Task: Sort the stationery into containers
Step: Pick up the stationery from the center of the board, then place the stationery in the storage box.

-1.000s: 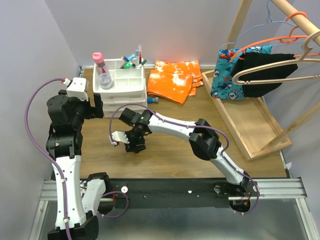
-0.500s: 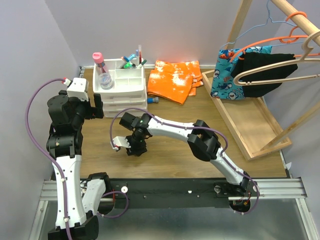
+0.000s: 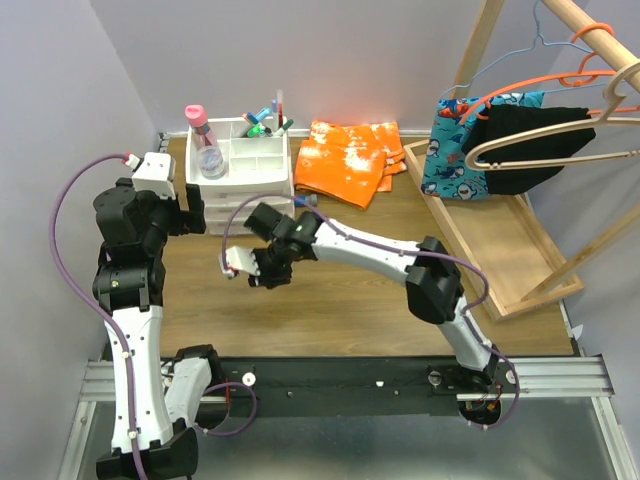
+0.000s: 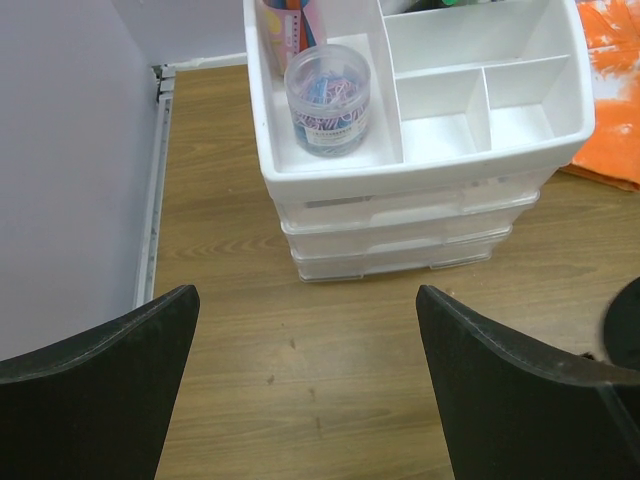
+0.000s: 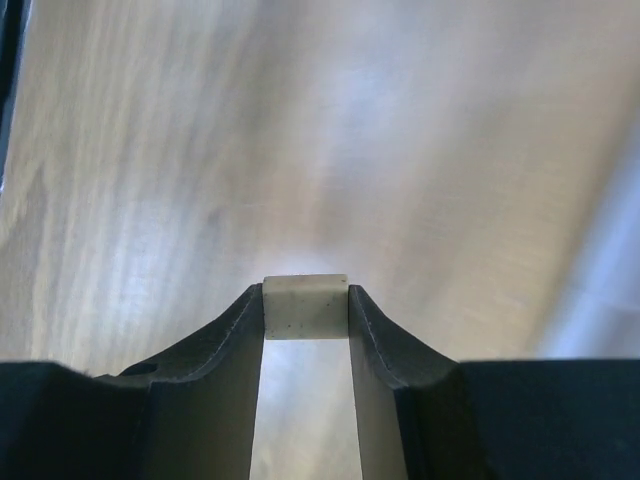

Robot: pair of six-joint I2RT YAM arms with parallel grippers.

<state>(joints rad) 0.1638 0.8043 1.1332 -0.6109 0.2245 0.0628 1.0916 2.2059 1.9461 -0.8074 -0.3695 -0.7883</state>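
Note:
The white three-drawer unit (image 3: pixel 245 180) stands at the back left and also shows in the left wrist view (image 4: pixel 420 190). A pink-capped tube of coloured pencils stands in its left compartment. Several capped pens (image 3: pixel 268 118) stand in a back compartment. A small blue-capped tube (image 3: pixel 308 202) lies on the table right of the unit. My right gripper (image 3: pixel 240 262) is shut on a small white block (image 5: pixel 306 308), held above the table in front of the unit. My left gripper (image 3: pixel 190 215) is open and empty, left of the drawers (image 4: pixel 305 330).
An orange cloth (image 3: pixel 350 158) lies right of the unit. A shallow wooden tray (image 3: pixel 500 250) with a hanger rack and hung clothes (image 3: pixel 510 140) fills the right side. A clear jar of paper clips (image 4: pixel 328 98) sits in the unit's top tray. A wall runs along the left.
My right gripper has closed on the white block and risen. The left arm has barely shifted.

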